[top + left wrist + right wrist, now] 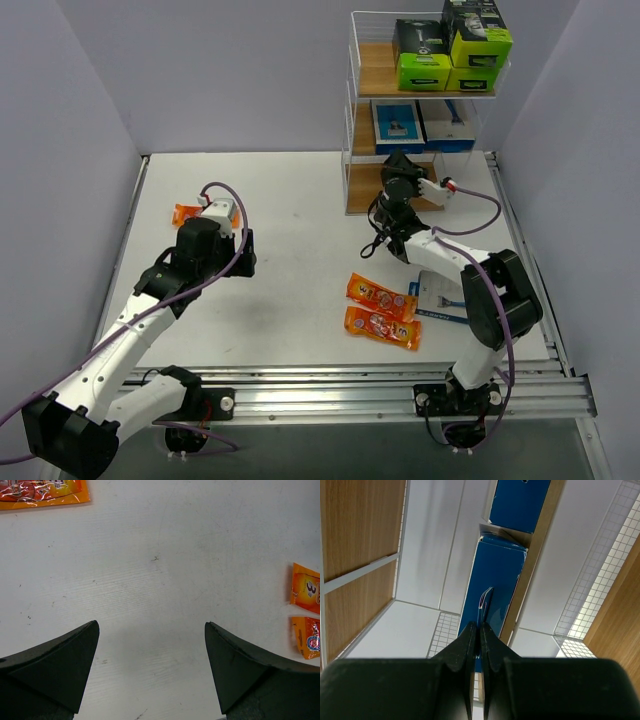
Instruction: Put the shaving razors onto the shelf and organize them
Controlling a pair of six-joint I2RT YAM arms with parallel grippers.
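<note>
**Orange packets (380, 294) wait on the table — shelf (352, 100) partly stocked**

Black-and-lime boxes (423, 55) sit on the top tier and blue cards (398, 125) on the middle. The right gripper (480, 626), jaws together, is at the shelf — any card pinched cannot be told. The left gripper (151, 623) hangs wide apart. Three packets and a loose blue card (437, 298) are unshelved.

One orange packet (185, 213) half hidden behind left arm (130, 330), blue card (437, 297) partly covered by right arm (447, 256)
</note>
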